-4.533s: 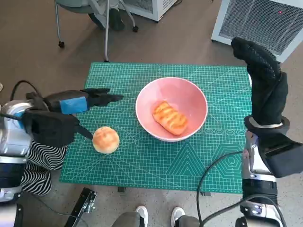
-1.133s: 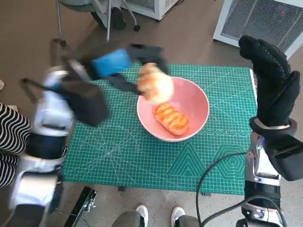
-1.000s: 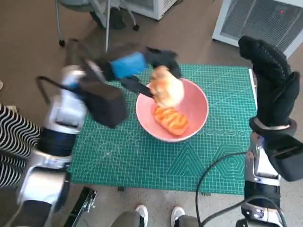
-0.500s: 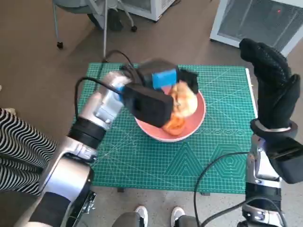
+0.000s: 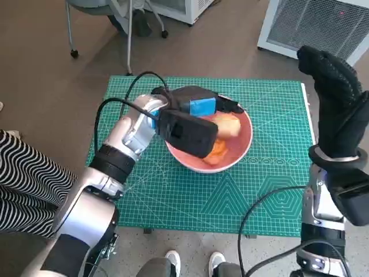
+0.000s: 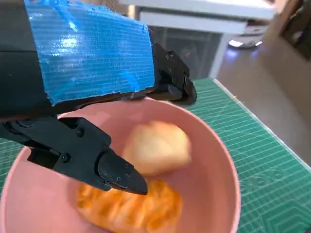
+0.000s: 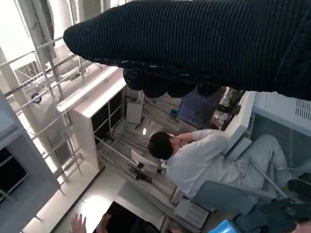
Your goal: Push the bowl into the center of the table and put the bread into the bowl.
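The left hand [image 5: 199, 107] hung over the pink bowl [image 5: 245, 138], its blue-taped back uppermost and its black fingers [image 6: 114, 170] spread apart above the food. From the left wrist view the fingers stood open on either side of the round bun [image 6: 156, 147], with a gap showing between them and the crust, so the hand held nothing; whether any fingertip grazed the bun I could not tell. The bun lay inside the bowl, resting against and partly on top of a long grilled roll [image 6: 129, 208], orange-brown with pale stripes, which lay lower in the bowl. In the head view the bun [image 5: 229, 125] showed just beyond the black wrist housing, and a bit of the roll [image 5: 217, 153] peeped out beneath it. The bowl sat on the green mat [image 5: 173, 196] covering the table, roughly at its middle. The right hand [image 5: 335, 95], in its knitted glove, was raised upright at the table's right edge, well apart from the bowl, fingers loosely curved and holding nothing. A striped sleeve [image 5: 26, 179] showed at the left, shoes [image 5: 193, 259] at the near edge, and the right wrist view caught a seated person [image 7: 204, 162] in white.
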Motion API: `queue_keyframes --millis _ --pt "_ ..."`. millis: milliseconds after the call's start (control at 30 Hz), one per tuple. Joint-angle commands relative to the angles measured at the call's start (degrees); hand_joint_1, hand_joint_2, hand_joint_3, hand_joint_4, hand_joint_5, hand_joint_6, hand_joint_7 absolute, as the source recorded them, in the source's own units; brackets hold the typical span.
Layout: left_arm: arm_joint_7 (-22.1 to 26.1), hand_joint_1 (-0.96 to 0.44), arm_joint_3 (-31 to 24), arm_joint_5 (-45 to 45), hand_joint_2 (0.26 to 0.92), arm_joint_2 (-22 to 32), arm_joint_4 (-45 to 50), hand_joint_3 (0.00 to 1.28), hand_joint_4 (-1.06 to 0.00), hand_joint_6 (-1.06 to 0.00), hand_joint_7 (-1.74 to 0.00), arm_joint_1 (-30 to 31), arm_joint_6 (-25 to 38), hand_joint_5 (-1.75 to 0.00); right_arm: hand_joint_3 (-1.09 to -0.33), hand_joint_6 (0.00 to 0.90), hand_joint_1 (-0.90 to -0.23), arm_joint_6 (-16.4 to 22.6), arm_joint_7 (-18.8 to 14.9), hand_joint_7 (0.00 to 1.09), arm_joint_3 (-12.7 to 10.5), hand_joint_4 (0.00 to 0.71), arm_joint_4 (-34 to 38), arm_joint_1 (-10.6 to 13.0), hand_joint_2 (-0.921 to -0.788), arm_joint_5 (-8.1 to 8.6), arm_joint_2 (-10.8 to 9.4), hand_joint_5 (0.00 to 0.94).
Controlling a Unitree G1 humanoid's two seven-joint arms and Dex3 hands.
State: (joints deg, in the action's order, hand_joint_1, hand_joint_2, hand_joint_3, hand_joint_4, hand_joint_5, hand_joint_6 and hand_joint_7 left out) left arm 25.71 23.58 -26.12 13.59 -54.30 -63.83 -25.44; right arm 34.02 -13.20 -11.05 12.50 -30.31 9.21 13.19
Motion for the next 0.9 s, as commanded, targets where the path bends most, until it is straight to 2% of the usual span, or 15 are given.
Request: queue_keyframes --millis 33,167,433,633,900 --pt "0.15 -0.74 -3.82 4.93 0.919 0.38 -2.91 0.09 0.00 -0.11 0.00 0.87 -5.52 0.00 -0.703 0.008 -0.694 -1.00 0.65 0.55 -0.19 0.194 -0.06 1.26 -0.921 0.06 0.02 0.002" --pt "3.15 -0.82 -8.13 11.09 0.921 -0.17 -4.17 0.22 0.00 -0.09 0.00 1.49 -7.79 0.00 -0.704 0.003 -0.691 -1.27 1.01 0.55 -0.18 0.194 -0.33 1.09 -0.921 -0.33 0.04 0.002" --pt "10.48 -0.80 -20.56 28.66 0.921 -2.69 -2.90 0.49 0.00 -0.13 -0.02 4.09 -8.70 0.00 -0.709 0.002 -0.702 -2.20 1.90 0.54 0.14 0.194 -1.49 0.53 -0.921 -1.23 0.23 0.002" --pt "11.35 -0.82 -27.36 37.55 0.921 -5.02 -0.29 0.63 -0.06 -0.17 -0.04 5.68 -8.71 -0.02 -0.711 0.009 -0.703 -3.50 2.56 0.55 0.42 0.194 -2.73 0.03 -0.921 -1.86 0.38 0.001" --pt "11.31 -0.81 -31.48 47.67 0.921 -9.23 14.51 0.71 -0.10 -0.18 -0.06 11.35 -3.28 -0.03 -0.711 0.012 -0.701 -6.32 3.78 0.55 1.06 0.194 -4.82 -1.58 -0.921 -3.51 0.55 0.001"
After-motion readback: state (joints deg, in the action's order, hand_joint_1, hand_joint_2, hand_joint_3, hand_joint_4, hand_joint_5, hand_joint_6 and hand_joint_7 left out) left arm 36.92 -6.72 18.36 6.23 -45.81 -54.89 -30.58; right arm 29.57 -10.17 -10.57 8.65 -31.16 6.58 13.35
